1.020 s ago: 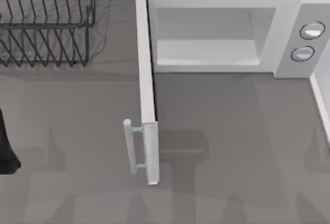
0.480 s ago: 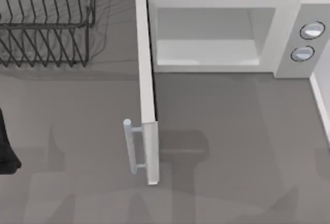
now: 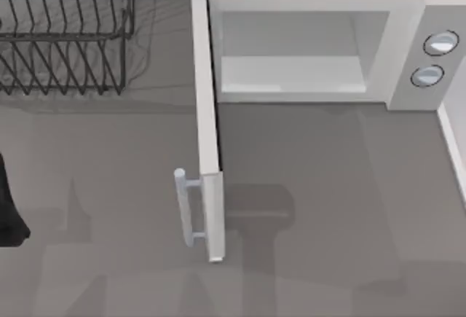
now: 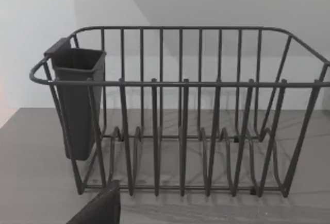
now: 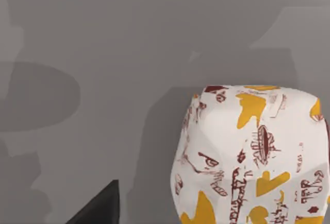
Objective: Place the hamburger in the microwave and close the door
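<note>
Hamburger sits close before your right wrist camera, a white lump with yellow and dark red markings resting on the grey table; a dark finger tip shows beside it, and you cannot tell whether the right gripper is grasping it. From above, you see the microwave at the far right with its door swung wide open toward the near side, handle facing left. Your left arm is parked at the left edge, its camera facing the wire rack at the far left; its grip state cannot be told.
</note>
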Controlling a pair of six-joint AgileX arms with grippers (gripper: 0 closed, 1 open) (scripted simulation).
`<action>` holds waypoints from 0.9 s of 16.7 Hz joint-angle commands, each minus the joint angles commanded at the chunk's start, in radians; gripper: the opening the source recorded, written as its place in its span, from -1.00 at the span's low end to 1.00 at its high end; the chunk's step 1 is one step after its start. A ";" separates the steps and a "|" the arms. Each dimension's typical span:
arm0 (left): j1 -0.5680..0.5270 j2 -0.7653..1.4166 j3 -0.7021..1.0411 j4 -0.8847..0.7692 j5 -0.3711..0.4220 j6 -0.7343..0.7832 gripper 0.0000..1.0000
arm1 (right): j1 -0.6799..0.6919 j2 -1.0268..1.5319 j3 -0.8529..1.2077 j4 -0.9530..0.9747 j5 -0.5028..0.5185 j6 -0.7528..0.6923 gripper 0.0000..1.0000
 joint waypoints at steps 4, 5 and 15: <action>0.000 0.000 0.000 0.000 0.000 0.000 1.00 | -0.033 0.143 0.089 -0.106 -0.003 -0.024 1.00; 0.000 0.000 0.000 0.000 0.000 0.000 1.00 | -0.036 0.156 0.097 -0.115 -0.004 -0.026 1.00; 0.000 0.000 0.000 0.000 0.000 0.000 1.00 | -0.033 0.216 0.035 0.002 -0.004 -0.022 1.00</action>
